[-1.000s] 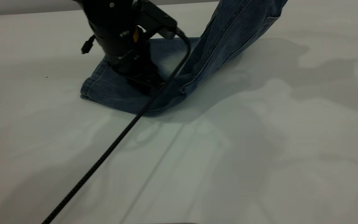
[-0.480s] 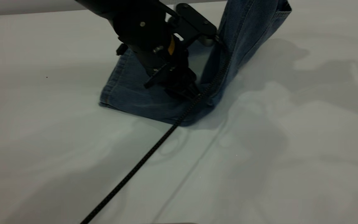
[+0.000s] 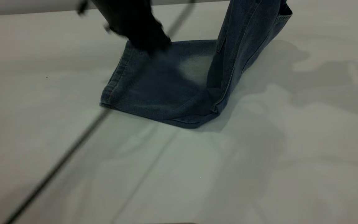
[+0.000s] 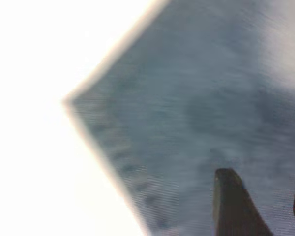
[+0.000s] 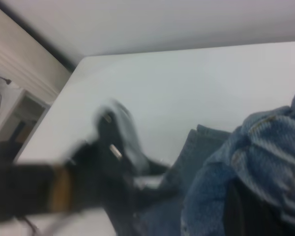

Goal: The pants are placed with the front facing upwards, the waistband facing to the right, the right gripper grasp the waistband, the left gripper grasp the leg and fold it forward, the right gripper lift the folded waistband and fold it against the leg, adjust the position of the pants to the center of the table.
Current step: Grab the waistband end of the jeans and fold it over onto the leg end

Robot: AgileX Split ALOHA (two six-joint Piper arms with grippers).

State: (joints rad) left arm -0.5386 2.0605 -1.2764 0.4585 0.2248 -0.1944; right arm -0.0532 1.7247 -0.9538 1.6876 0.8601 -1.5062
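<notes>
Left gripper (image 3: 154, 46) risen off leg since 0.5 s ago, now blurred above far hem edge; finger (image 4: 233, 206) over denim, nothing between fingers, gap width unclear. Pants (image 3: 172, 90) lower part flat on table (image 3: 259, 171), upper part lifted up at right, bunched at right gripper (image 5: 246, 211), which appears clamped on it.
</notes>
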